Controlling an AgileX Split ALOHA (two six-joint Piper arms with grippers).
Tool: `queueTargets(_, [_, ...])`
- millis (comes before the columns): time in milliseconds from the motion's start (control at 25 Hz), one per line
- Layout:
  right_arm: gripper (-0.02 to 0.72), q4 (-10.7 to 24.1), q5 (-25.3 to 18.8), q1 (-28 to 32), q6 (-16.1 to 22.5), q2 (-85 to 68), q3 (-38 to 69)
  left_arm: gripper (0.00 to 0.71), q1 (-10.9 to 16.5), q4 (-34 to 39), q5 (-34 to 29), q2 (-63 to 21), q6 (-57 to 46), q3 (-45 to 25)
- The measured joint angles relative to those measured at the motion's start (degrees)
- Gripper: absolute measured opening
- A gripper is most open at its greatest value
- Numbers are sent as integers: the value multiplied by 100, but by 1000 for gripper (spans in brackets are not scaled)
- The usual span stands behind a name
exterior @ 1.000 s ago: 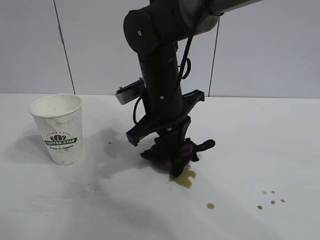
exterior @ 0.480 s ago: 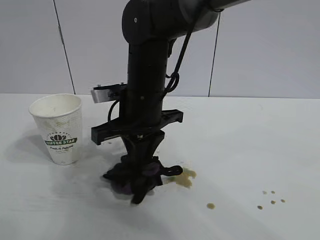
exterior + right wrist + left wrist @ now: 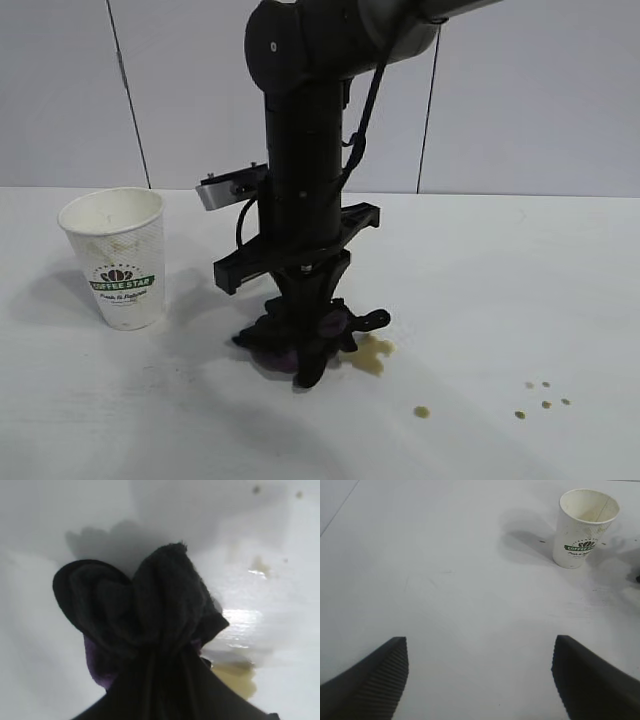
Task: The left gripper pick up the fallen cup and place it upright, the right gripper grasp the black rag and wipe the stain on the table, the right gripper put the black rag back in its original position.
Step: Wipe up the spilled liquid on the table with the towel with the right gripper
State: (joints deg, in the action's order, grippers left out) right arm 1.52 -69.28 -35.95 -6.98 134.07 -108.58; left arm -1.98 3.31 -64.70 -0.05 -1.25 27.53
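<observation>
Gripping the knobbly black rag (image 3: 300, 335) – purple-tinged, right gripper (image 3: 305, 362) beside brown stain (image 3: 370, 355)

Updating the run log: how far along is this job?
Done: the cup stands upright on the table; the left gripper hangs open, away from it. In hand: the right gripper presses the black rag down beside the stain, which is still brown. Left: finish wiping, then return the rag.
</observation>
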Motion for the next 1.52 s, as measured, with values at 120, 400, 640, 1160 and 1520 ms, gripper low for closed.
queueTargets(120, [62,327,0,126,0,0,135,570,0,0,0,0,0,0])
queueTargets(400, [62,343,67,629,235,-5,332,570,0,0,0,0,0,0])
queueTargets(640, [62,-397,1045,698,266,-5,338,570,0,0,0,0,0,0])
queueTargets(1160, [62,-543,2677,503,340,173,333,570,0,0,5,0,0,0])
queueTargets(1520, [62,-91,1018,769,184,127,266,570,0,0,5,0,0,0])
